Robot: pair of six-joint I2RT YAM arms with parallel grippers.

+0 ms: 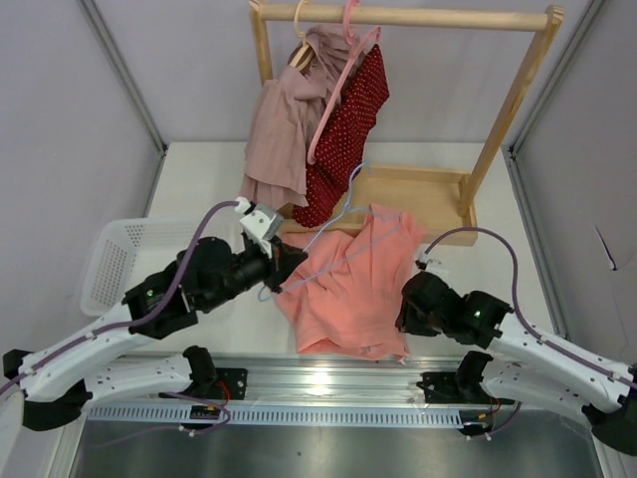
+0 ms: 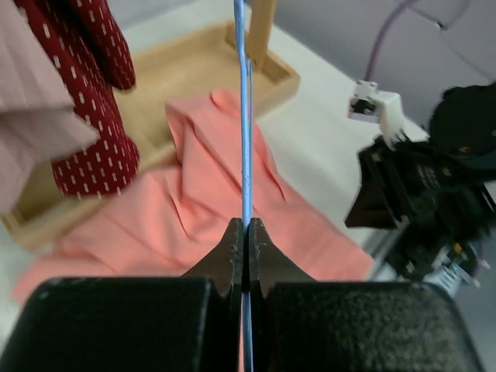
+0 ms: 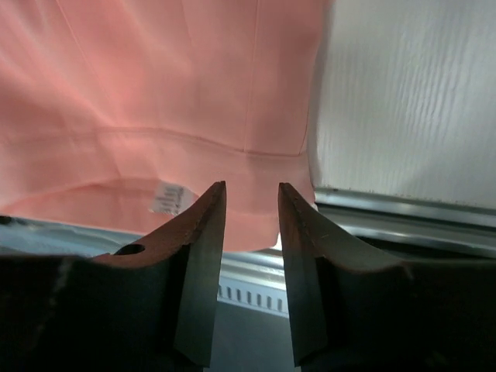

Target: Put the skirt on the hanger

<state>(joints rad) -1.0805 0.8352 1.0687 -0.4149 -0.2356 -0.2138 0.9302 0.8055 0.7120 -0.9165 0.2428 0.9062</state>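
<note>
The salmon-pink skirt point(image 1: 353, 284) lies flat on the table in front of the rack. The thin light-blue hanger point(image 1: 348, 204) is held in the air above it, hook toward the rack base. My left gripper point(image 1: 289, 261) is shut on the hanger wire at the skirt's left edge. In the left wrist view the wire point(image 2: 246, 116) runs straight up from the closed tips point(image 2: 246, 225) over the skirt point(image 2: 201, 209). My right gripper point(image 1: 403, 319) is open and empty at the skirt's near right corner. In the right wrist view its tips point(image 3: 252, 186) hover over the skirt's edge point(image 3: 155, 93), beside a white label point(image 3: 167, 198).
A wooden rack point(image 1: 398, 18) stands at the back with a mauve-pink garment point(image 1: 284, 129) and a dark red dotted garment point(image 1: 348, 129) on a pink hanger point(image 1: 338, 90). Its wooden base point(image 1: 418, 194) touches the skirt's far edge. A white basket point(image 1: 114, 259) sits left. A metal rail point(image 3: 403, 225) runs along the near edge.
</note>
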